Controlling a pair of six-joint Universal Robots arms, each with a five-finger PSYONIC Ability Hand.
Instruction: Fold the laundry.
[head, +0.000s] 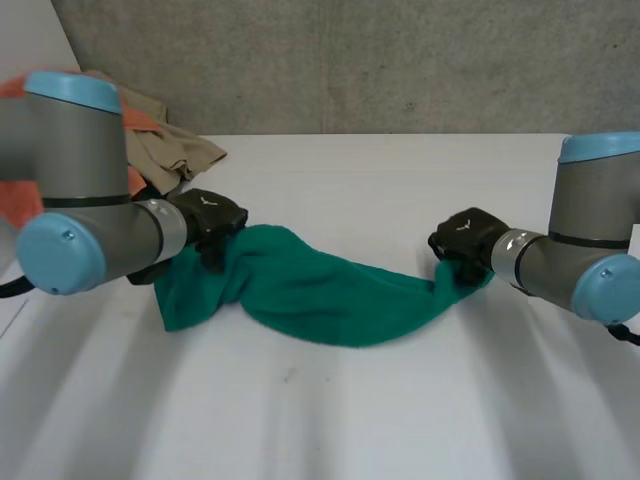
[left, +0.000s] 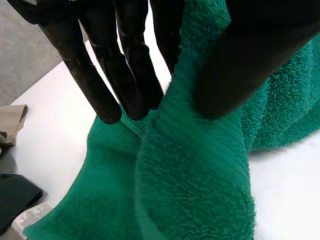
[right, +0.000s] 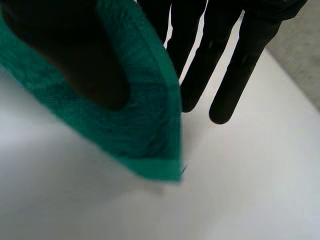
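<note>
A green towel lies bunched in a long strip across the white table, sagging between both hands. My left hand is at its left end. There the towel has a raised fold pinched between the thumb and straight fingers. My right hand holds the right end just above the table. A corner of the towel hangs from under its thumb, clamped against the straight fingers.
A pile of other laundry sits at the far left of the table: a tan garment and an orange cloth behind my left arm. The tan garment and a dark item lie beyond the towel's end. A grey wall backs the table.
</note>
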